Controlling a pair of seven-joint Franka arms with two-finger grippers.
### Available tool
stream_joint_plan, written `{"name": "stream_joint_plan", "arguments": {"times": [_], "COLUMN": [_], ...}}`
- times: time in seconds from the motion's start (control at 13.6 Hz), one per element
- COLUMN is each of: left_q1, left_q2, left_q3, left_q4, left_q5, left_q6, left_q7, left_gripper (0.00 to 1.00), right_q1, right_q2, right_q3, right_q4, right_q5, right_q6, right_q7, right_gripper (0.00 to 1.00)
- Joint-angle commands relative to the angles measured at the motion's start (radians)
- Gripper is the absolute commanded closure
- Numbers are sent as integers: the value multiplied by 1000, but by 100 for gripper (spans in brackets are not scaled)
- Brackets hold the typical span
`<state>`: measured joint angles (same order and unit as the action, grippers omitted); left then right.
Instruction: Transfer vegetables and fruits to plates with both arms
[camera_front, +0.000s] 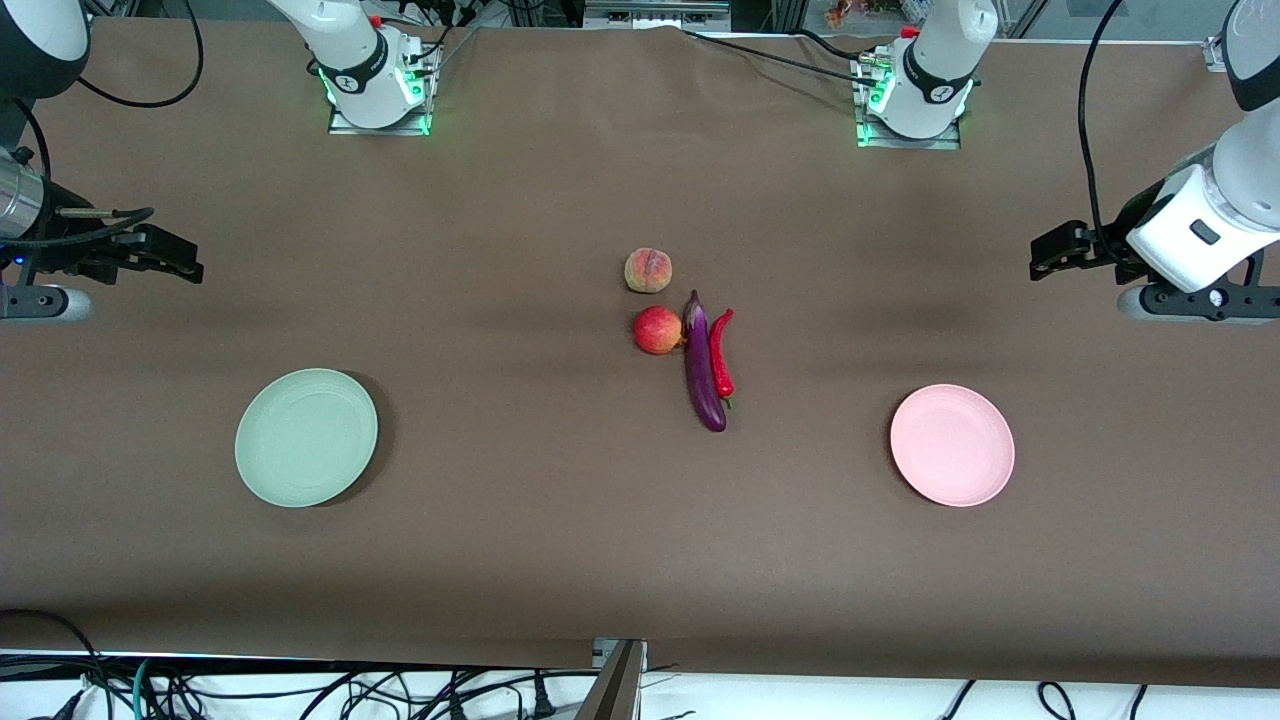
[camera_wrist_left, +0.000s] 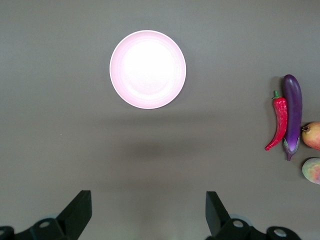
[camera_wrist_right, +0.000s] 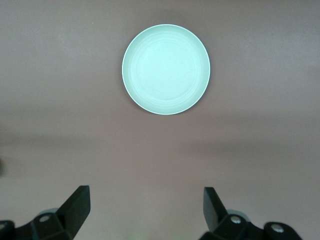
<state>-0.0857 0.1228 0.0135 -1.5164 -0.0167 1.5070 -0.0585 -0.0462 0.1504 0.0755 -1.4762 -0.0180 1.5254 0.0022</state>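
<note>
Both hands were held spread and empty: the left hand (camera_front: 1045, 262) at the frame's right edge, the right hand (camera_front: 185, 262) at its left edge. At centre frame the peach (camera_front: 648, 270), pomegranate (camera_front: 657, 330), eggplant (camera_front: 703, 362) and chili (camera_front: 721, 352) were clustered on the surface (camera_front: 540, 520), flanked lower down by the green plate (camera_front: 306, 437) and pink plate (camera_front: 952, 445).

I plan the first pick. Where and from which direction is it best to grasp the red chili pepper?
Probably from straight above, at the middle of the red chili pepper, fingers across its thin body. It lies flat, close beside the eggplant, so one finger must enter that narrow gap; the side toward the left arm's end is free. The open left gripper suits it.
</note>
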Motion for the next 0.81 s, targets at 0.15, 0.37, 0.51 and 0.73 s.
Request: {"name": "stream_joint_plan", "arguments": {"times": [0.15,0.37,0.51,0.73], "left_q1": [-3,6,-5,-3], "left_q2": [9,11,12,12], "left_q3": [-3,-1,-4,-3], "left_q4": [16,16,16,16], "left_q5": [-2,-3,9,9], "left_q6": [-1,-1,-2,-2], "left_q7": [12,20,16,16], "left_gripper": [0,0,0,0], "right_q1": [-4,-4,-4,-4], "right_q2": [11,11,11,11], "right_q3": [3,3,3,3], "right_q4": [22,22,22,22], "right_q5": [-11,-11,-10,-10], "right_q6": [-4,-4,-4,-4], "right_q7": [-11,-11,-11,-11], "right_gripper": [0,0,0,0]}}
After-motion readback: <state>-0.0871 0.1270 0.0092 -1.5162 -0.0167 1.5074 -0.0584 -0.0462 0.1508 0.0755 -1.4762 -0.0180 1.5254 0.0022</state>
